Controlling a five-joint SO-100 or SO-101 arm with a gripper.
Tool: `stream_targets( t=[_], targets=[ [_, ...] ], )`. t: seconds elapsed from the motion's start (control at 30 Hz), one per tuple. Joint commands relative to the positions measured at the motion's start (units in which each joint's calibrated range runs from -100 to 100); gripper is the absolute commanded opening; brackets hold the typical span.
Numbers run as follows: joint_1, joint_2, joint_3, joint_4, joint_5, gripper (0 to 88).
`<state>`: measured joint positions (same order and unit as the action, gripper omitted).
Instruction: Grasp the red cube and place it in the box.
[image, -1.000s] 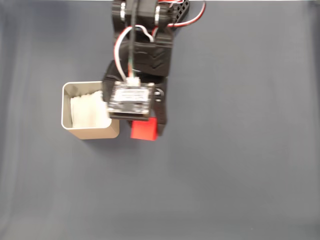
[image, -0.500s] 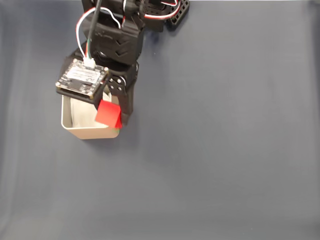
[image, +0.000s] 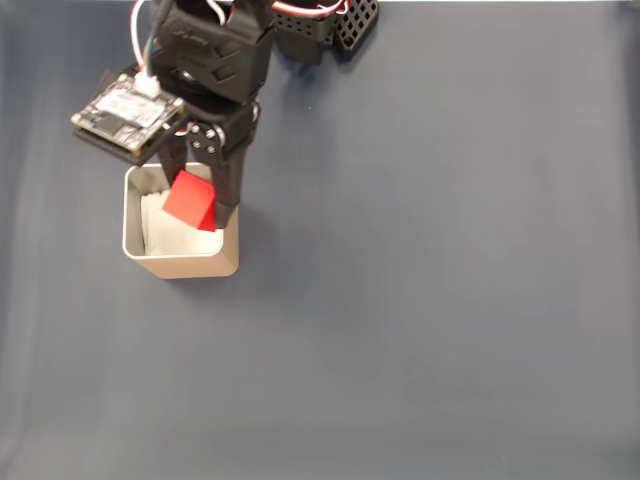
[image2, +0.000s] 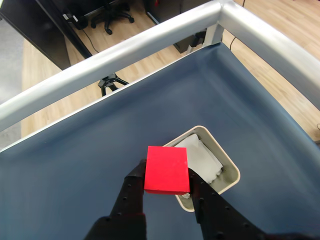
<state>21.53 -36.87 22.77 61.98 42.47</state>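
The red cube (image: 189, 200) hangs tilted above the box (image: 180, 264), over its upper right part in the fixed view. My black gripper (image: 193, 207) is shut on the cube, one finger on each side. The box is tan with a pale rim and a white lining (image: 160, 220), and stands at the left of the dark blue cloth. Seen from the wrist, the red cube (image2: 166, 169) sits between my two black fingers (image2: 131, 186), with the gripper (image2: 167, 182) held above the near corner of the box (image2: 229, 178).
The arm's base (image: 320, 25) stands at the top edge of the fixed view. A circuit board (image: 127, 114) on the wrist juts out to the left. In the wrist view a silver rail (image2: 125, 55) frames the table's far edges.
The arm has swung left with the cube held in the gripper, from right of the box to over its opening. The box has stayed in place.
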Motion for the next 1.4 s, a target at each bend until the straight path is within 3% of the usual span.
stream_targets(
  t=[0.0,0.63,1.37],
  targets=[
    [2.2,-1.0,-0.1,-2.9,0.2,2.3],
    [7.0,3.9,0.1,-9.3,0.3,2.3],
    [6.3,-6.3,12.0,-13.5,0.6,2.2]
  ],
)
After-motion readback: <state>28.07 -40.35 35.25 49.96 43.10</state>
